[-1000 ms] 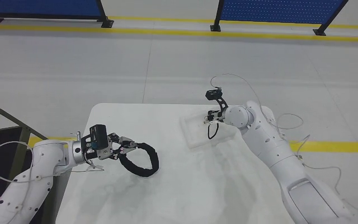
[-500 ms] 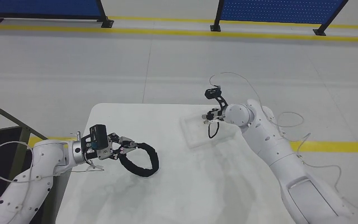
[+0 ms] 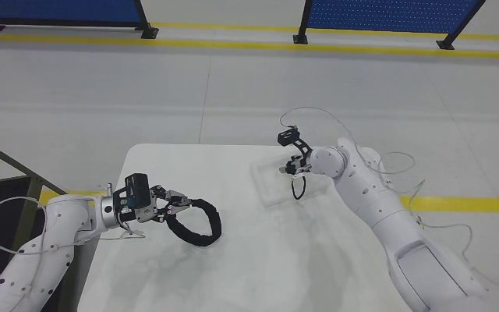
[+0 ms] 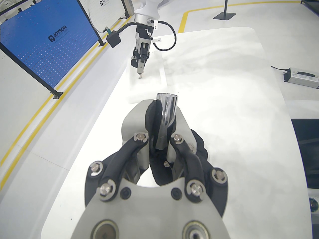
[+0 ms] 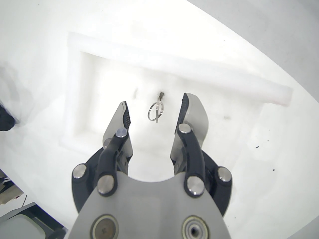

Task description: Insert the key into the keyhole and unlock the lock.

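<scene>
Checking both arms: found left gripper [image 4: 160,116] clamped on the cable lock [image 4: 166,105] at the left side of the table [image 4: 236,125]. Found right gripper [image 5: 154,101] jaws wide apart, just above the key [image 5: 155,110] standing in the white foam tray [image 5: 74,75].

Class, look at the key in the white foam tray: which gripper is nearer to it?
Right. The right gripper hangs open directly above the key in the tray; the left gripper is far across the table, shut on the lock.
</scene>
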`<state>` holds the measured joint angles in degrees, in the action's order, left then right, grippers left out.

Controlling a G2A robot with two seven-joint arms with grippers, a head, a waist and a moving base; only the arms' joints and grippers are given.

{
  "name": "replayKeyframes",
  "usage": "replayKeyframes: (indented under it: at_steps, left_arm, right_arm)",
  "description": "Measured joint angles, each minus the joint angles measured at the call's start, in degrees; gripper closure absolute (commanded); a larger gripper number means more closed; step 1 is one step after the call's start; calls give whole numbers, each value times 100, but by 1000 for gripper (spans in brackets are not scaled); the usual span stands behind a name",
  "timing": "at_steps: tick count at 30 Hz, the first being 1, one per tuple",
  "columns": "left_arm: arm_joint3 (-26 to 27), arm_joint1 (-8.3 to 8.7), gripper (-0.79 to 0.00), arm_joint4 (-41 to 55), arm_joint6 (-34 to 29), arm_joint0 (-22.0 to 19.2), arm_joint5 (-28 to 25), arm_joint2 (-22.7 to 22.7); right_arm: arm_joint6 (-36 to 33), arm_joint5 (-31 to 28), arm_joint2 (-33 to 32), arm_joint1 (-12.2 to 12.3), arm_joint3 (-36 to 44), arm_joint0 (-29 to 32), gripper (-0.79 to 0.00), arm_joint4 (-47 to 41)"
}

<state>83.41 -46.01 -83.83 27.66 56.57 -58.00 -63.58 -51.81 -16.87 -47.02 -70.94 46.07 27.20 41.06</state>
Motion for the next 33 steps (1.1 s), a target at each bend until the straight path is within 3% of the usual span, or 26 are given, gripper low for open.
replayKeyframes:
  at_steps: [13,18,33]
  left_arm:
    - [0,0,0,0,0,0,0,0]
    - [0,0,0,0,0,0,0,0]
    - [0,0,0,0,0,0,0,0]
  right_arm:
    - [3,-176,400,-348,-919,-365,-292,-117]
    - [75,-167,459,-438,-1200,-471,0,-110]
    - [-145,120,458,-511,-1211,-682,0,97]
